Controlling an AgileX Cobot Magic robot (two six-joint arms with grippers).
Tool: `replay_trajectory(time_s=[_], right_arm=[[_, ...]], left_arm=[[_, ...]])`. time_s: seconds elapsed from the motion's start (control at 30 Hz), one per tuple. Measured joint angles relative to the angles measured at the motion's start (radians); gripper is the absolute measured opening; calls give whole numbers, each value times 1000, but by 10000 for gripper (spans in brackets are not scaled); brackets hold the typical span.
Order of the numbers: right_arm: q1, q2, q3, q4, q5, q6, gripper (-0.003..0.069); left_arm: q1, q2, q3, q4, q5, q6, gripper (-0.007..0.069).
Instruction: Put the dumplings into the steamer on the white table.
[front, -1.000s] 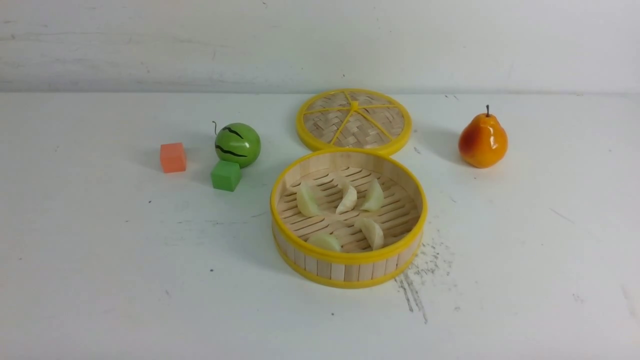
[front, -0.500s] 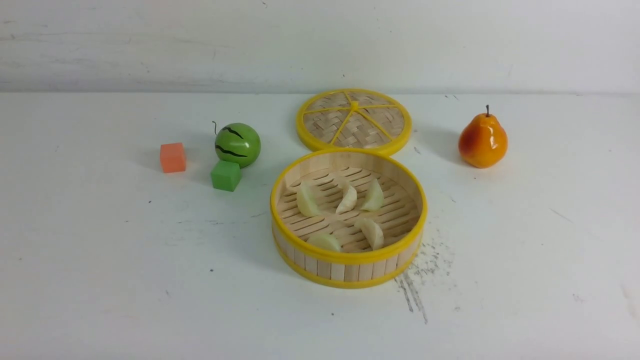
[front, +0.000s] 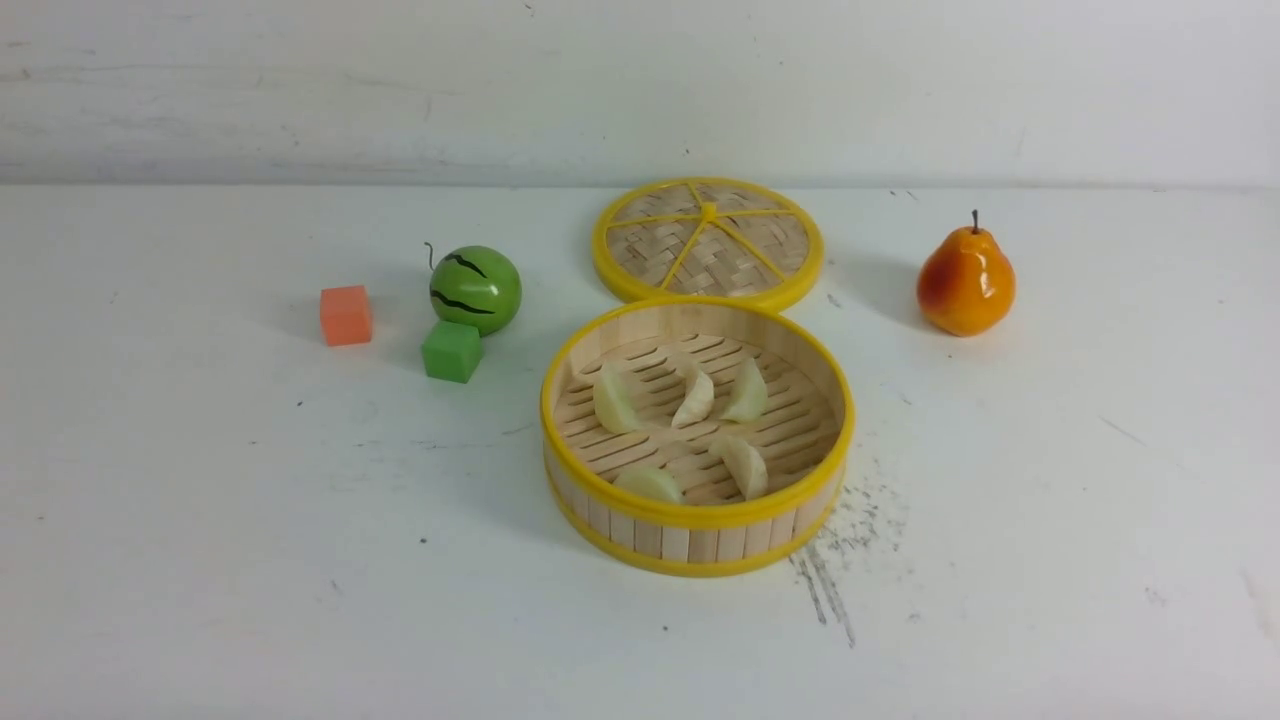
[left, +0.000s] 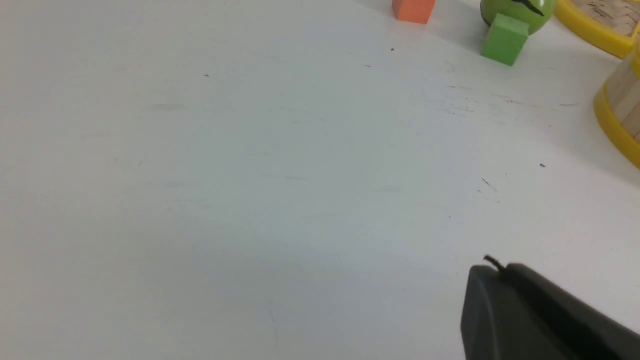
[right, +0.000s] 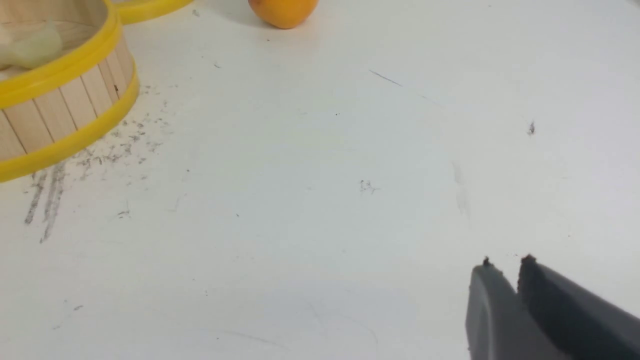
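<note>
White table (front: 250, 560) spread wide, scuffed dark by the steamer (front: 697, 525) at its middle. Inside on the slats, all five dumplings (front: 695, 398). Lid (front: 707, 240) flat just behind; pear (front: 965, 280) off right; watermelon (front: 476, 288), green cube (front: 451, 350), orange cube (front: 346, 315) left. Left gripper (left: 495, 272) pressed together, empty. Right gripper (right: 506, 267) showing a narrow gap, seemingly just parted, empty.
</note>
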Motion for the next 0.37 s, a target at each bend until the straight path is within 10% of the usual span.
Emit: replay_trajectory(time_s=[0.37], right_arm=[[0,0,0,2,0,0,94]], left_arm=[[0,0,0,0,0,0,-5]])
